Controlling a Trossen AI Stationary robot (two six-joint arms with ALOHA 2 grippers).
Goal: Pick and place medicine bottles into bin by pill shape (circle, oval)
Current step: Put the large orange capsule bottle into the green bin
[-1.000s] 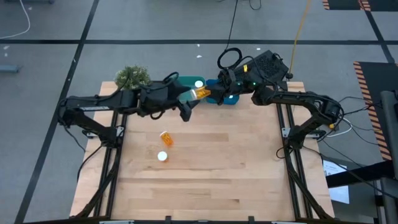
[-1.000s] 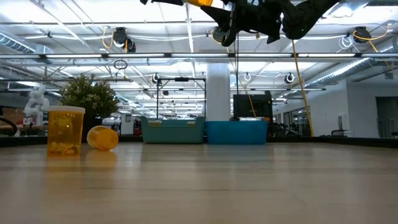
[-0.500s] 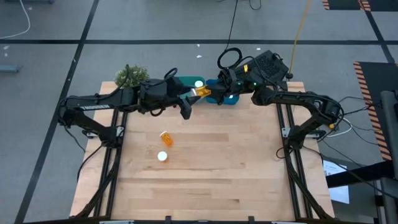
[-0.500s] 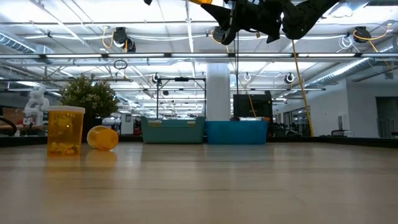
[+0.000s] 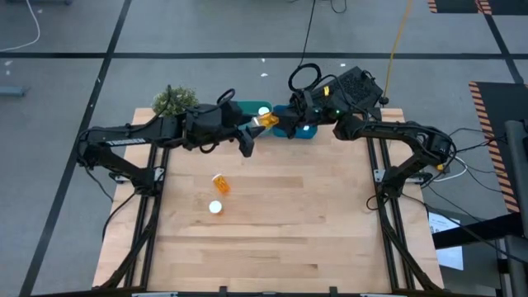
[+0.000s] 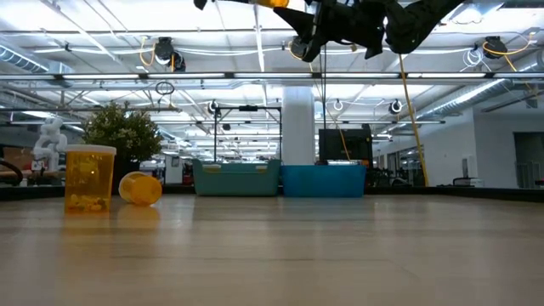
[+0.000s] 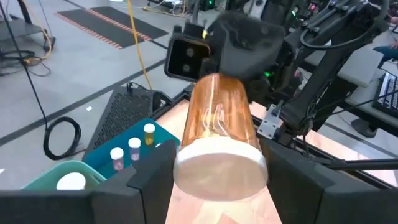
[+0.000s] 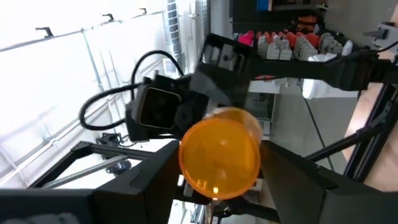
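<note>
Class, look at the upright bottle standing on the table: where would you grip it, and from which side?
Grip the upright bottle across its orange body just under the white cap, coming straight down from above. It stands cap-up, with clear table around it except the tipped bottle nearby.

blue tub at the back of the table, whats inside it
Three small pill bottles, two purplish with white caps and one yellowish, stand upright inside the blue plastic tub, as the left wrist view shows. The bottle held between both hands covers the rest of the tub's interior.
</note>
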